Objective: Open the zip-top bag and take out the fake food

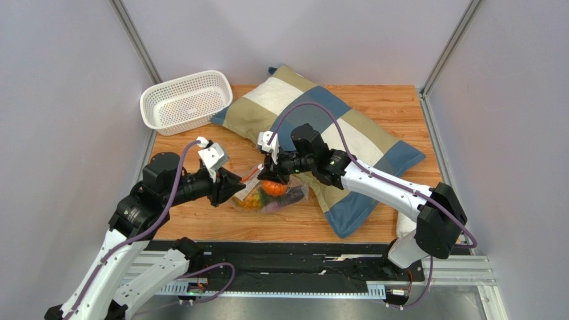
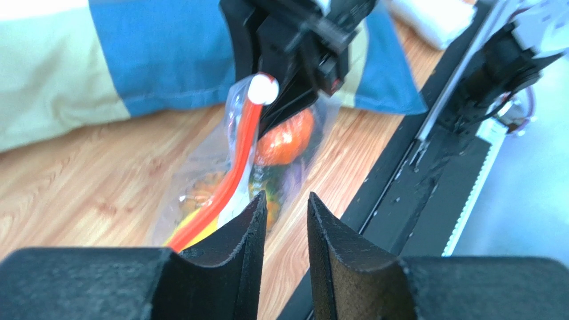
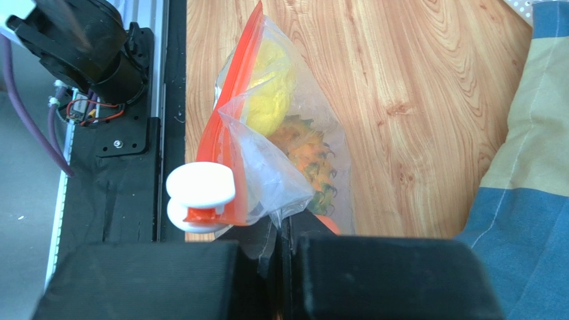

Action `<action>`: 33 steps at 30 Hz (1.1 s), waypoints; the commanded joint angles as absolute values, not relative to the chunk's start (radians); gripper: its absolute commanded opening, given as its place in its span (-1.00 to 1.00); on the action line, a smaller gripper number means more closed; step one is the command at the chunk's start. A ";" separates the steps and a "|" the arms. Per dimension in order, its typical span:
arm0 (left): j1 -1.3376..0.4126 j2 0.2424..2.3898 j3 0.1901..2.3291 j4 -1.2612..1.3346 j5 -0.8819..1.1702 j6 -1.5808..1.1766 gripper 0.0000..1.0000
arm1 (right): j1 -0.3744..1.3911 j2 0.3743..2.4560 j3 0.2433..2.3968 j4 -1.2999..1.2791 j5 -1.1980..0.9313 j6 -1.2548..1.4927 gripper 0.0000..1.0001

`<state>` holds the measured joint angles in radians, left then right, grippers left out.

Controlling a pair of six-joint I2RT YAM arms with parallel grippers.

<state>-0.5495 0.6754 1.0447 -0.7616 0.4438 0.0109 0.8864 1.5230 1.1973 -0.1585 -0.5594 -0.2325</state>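
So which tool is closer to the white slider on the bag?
Right. The right tool is shut on the plastic of the bag, just beside the slider. The left tool sits at the zip strip's far end, jaws apart, holding nothing.

Robot lab booth: grey panel walls (image 1: 60,100), aluminium rail (image 1: 454,270).

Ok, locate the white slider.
Right wrist view: the white slider sits on the zip strip, just left of the right gripper pinching the zip-top bag.
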 commanded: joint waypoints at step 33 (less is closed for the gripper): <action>-0.552 0.745 1.109 -0.713 0.477 -0.031 -1.00 | 0.861 1.443 1.250 -0.029 -0.807 -0.006 0.45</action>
